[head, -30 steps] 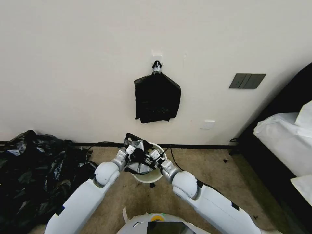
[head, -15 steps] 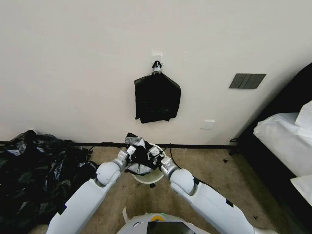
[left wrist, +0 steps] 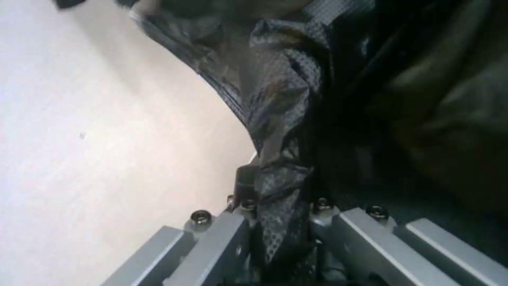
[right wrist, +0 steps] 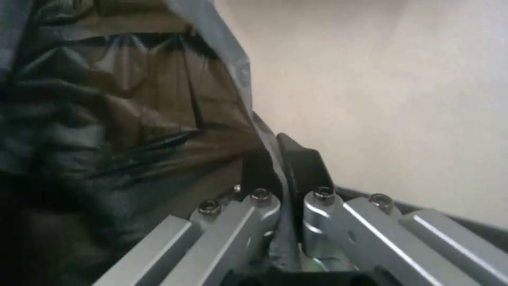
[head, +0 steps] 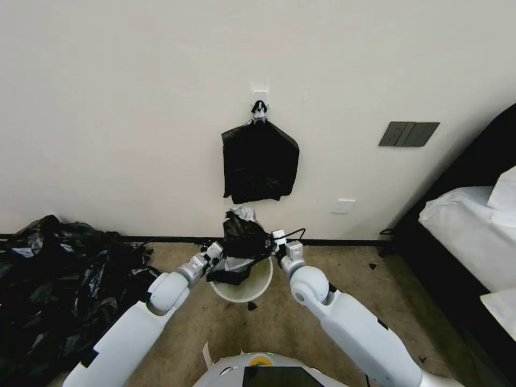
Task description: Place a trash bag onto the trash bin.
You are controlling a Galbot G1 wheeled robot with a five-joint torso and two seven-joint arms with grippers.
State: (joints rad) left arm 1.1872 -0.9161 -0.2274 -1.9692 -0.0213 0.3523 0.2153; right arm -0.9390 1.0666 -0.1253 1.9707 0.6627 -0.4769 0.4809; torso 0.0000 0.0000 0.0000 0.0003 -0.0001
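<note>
We read no brand, label or writing anywhere on the things in front of us.

Down on the tan carpet, at about six o'clock from the black bundle hanging on the wall (head: 260,164), stands the small round cream-white plastic trash bin (head: 257,284), its mouth open toward us. Its pale inside shows at the three o'clock side; whether anything lies at its bottom, we cannot tell.

We hold the thin, glossy black plastic trash bag (head: 243,242) bunched up just above the bin's far rim, and a loose fold droops over the rim at about nine o'clock. Our left gripper (head: 217,250) sits at nine o'clock of the bag; in the left wrist view its two fingers (left wrist: 241,186) are pinched tight on a crinkled, textured strip of the film (left wrist: 280,131). Our right gripper (head: 280,243) sits at three o'clock of the bag, and the right wrist view shows its dark fingers (right wrist: 304,167) clamped together on a thin edge of the bag (right wrist: 127,115).

Far off at nine o'clock, a large heap of black bags (head: 59,274) lies against the wall.
</note>
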